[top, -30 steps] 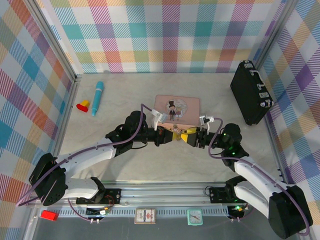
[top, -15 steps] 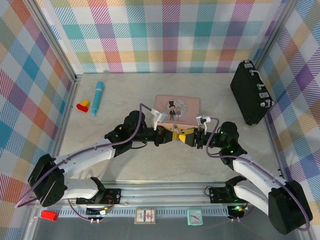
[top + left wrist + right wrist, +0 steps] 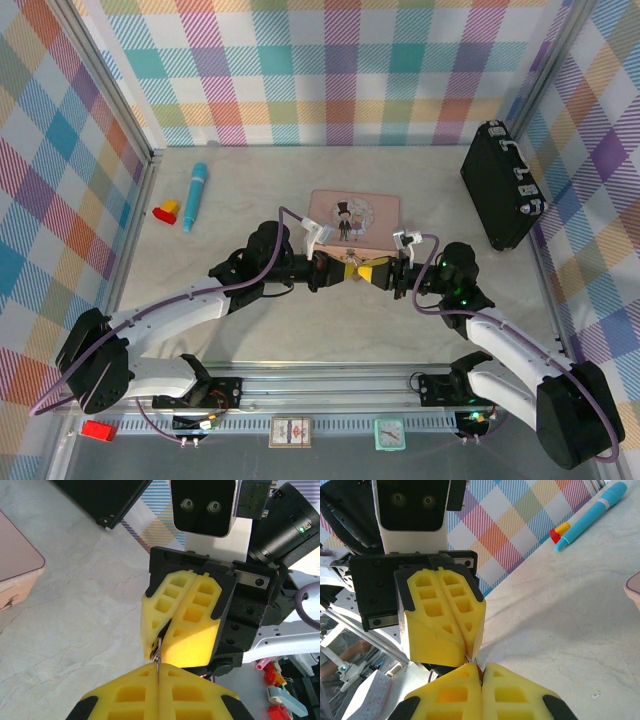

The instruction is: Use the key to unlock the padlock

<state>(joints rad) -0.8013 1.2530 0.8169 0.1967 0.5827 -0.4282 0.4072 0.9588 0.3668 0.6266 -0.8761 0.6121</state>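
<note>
Both grippers meet tip to tip well above the table, in front of the pink tin (image 3: 354,220). My left gripper (image 3: 345,271) (image 3: 158,666) is shut on the key (image 3: 158,657), a thin grey metal sliver that pokes out of its tips. My right gripper (image 3: 376,272) (image 3: 481,666) is shut on the key too, of which a small brass-orange edge shows between its yellow fingers (image 3: 520,695). The key's tip (image 3: 468,658) reaches into the right jaws. Most of the key is hidden by the foam pads.
A black case (image 3: 503,185) stands at the right wall. A blue pen-like tube (image 3: 195,195) and yellow-and-red blocks (image 3: 165,211) lie at the far left. Bare marble table lies near and to both sides of the grippers.
My right gripper has slid a little left toward the left gripper and closed its jaws. The left arm has stayed put, still shut.
</note>
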